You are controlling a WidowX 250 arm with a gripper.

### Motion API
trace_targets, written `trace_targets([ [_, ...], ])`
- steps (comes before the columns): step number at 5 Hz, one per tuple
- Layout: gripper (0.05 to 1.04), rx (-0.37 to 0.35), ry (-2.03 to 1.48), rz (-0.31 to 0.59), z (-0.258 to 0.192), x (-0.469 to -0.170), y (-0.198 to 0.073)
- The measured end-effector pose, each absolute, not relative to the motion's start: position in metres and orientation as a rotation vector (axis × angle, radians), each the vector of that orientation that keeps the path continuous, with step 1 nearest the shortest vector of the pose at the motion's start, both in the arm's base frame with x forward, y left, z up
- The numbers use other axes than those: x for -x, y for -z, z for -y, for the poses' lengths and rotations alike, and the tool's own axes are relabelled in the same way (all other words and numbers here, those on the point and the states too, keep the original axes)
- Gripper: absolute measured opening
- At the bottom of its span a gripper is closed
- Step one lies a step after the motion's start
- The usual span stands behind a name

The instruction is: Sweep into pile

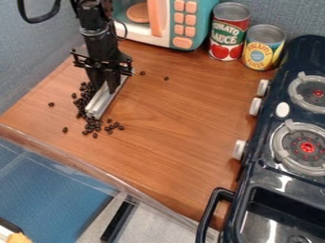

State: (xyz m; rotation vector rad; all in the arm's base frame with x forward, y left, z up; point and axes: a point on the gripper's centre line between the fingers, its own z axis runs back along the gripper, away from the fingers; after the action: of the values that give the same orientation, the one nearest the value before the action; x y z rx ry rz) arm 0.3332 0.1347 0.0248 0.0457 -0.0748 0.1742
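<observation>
The tool [107,88] grips the pale bar [101,102], its long axis running from one to seven o'clock, with most dark beans [90,126] on the counter [181,116] along its nine-o'clock flank and past its lower end, likely the side to sweep.

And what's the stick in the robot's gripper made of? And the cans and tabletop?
The stick looks like grey metal, maybe hard plastic: it's straight, pale and grooved. The cans look like metal wrapped in printed labels, as their silvery rims show. The tabletop looks like smooth brown wood, or a wood-look sheet, because of its streaky grain.
</observation>
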Motion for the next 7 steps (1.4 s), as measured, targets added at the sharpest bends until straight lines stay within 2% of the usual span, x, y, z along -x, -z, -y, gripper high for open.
trace_targets([
  [2, 0.326, -0.024, -0.2, 0.067, -0.147, -0.326, -0.025],
  [3, 0.327, 0.013, -0.201, 0.079, -0.141, -0.327, -0.027],
  [4, 0.326, 0.055, -0.195, 0.096, -0.128, -0.332, -0.036],
  [6, 0.327, 0.071, -0.112, 0.196, -0.088, -0.349, -0.07],
  [7, 0.327, 0.079, 0.008, 0.18, -0.045, -0.345, -0.06],
])
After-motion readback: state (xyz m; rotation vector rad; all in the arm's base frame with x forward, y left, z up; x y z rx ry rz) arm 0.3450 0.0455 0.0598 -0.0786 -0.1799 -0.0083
